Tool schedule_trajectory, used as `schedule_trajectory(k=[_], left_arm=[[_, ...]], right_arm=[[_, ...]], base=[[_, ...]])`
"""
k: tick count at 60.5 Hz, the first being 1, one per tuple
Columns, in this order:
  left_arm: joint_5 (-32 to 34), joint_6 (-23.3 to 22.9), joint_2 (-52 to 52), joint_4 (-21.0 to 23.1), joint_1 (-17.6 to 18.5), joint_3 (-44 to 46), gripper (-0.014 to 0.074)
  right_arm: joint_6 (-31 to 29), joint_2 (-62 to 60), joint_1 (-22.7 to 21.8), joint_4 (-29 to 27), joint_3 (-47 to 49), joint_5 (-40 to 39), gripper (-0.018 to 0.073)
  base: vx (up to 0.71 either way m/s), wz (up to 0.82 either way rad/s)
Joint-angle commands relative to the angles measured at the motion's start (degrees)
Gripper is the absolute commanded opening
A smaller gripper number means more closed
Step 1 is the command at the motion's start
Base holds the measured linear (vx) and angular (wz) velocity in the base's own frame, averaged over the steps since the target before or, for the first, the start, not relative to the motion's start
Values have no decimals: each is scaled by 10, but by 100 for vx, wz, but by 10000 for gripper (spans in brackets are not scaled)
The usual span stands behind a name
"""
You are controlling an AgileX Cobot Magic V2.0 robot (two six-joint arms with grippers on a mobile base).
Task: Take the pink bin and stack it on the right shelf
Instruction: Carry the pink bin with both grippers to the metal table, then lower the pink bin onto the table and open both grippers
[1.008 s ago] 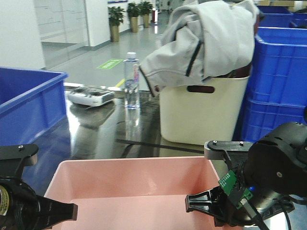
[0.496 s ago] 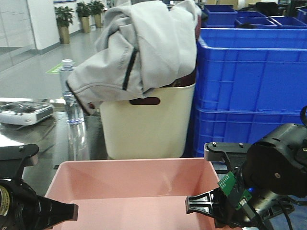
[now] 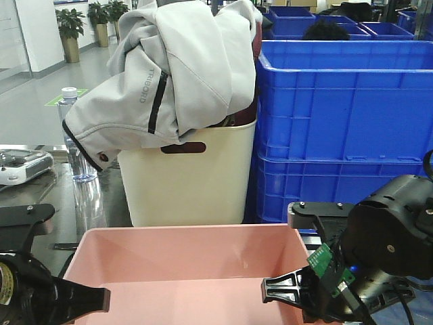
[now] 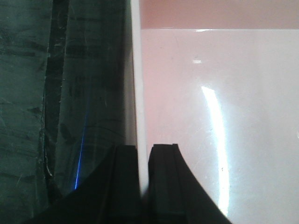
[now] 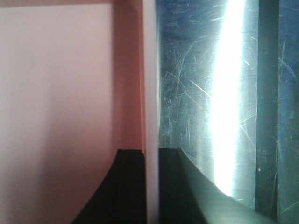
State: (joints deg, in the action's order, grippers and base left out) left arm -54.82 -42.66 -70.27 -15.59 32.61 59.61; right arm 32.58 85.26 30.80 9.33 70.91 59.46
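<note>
So right now I'm carrying the pink bin point(image 3: 189, 267) between both arms, low and right in front of me. My left claw point(image 4: 142, 149) is pinching the bin's left wall, one finger inside and one outside, closed down to just the wall's thickness. My right claw point(image 5: 150, 153) is doing the same on the right wall. Gripping opposite sides like this is, I reckon, what's keeping a wide shallow tub level instead of tipping off one side. Both wrist cams are showing shiny scratched steel with a dark stripe just outside the walls, and I'm taking that as the table top. Can't tell whether the bin's bottom is touching it or hanging just above.

Compared with half a second back, the bin and both claws are sitting in the exact same spot in the front cam, but everything behind is sliding left. The cream basket point(image 3: 189, 183) with the grey jacket point(image 3: 169, 74) draped over it is shifting over, the water bottle point(image 3: 76, 145) is drifting toward the left edge, and the white gadget point(image 3: 20, 166) is nearly out of frame. The blue crates point(image 3: 338, 122) are filling more of the right side. So I'm guessing I'm swinging right with the bin, and it isn't stacked yet.
</note>
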Motion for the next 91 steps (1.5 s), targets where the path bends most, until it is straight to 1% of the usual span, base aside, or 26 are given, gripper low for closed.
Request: schedule_trajectory(k=[1,20,30,35,40,44,47,51,52,53,59,68,73,76,80,84,88,91], left_arm=[[3,-3,18,-41,-1,17,41],[4,-3,18,-41,-1,17,41],[26,-6,18,-51,-1,17,41],[56,-6,17,-61,-1,17,41],[83,14,14,-71,-1,17,45],[94,37,6,-70,-1,17,60],[94,44,-2,-70,-1,17,86],[93,51,-13,-68,-1,17,140],[93,51,-15,-68,-1,17,171],[94,51,-18,-68,-1,17,179],[94,53,-23,-68,-1,18,311],[94,54,-12,-63,-1,18,496],[88,56,5,-60,-1,18,552],[81,70,22,-48,-1,19,571],[70,102,50,-26,-1,19,576],[56,158,85,4,-1,19,576],[36,221,123,34,-1,19,576],[27,264,154,62,-1,18,576]], right_arm=[[-6,-20,-6,56,14,6,-9],[-6,-20,-6,56,14,5,-9],[-1,-20,-6,56,14,3,-9],[9,-20,-6,56,14,-1,-9],[19,-20,-6,58,14,-2,-8],[42,-20,-6,64,14,-2,-3],[57,-20,-6,70,14,-4,9],[55,-20,-6,70,14,-7,43],[55,-20,-6,70,14,-7,52],[54,-20,-6,70,14,-7,62],[54,-20,-6,70,14,-1,137],[53,-20,-6,69,14,-2,332],[50,-27,-6,72,14,-8,438],[40,-39,-5,71,14,-16,498],[12,-65,-5,66,14,-22,539],[-37,-100,-5,53,14,-25,563],[-97,-140,-5,43,6,-29,566],[-132,-176,-5,36,-8,-31,566]], base=[[0,0],[0,0],[0,0],[0,0],[0,0],[0,0],[0,0],[0,0],[0,0],[0,0],[0,0],[0,0],[0,0],[0,0],[0,0],[0,0],[0,0],[0,0]])
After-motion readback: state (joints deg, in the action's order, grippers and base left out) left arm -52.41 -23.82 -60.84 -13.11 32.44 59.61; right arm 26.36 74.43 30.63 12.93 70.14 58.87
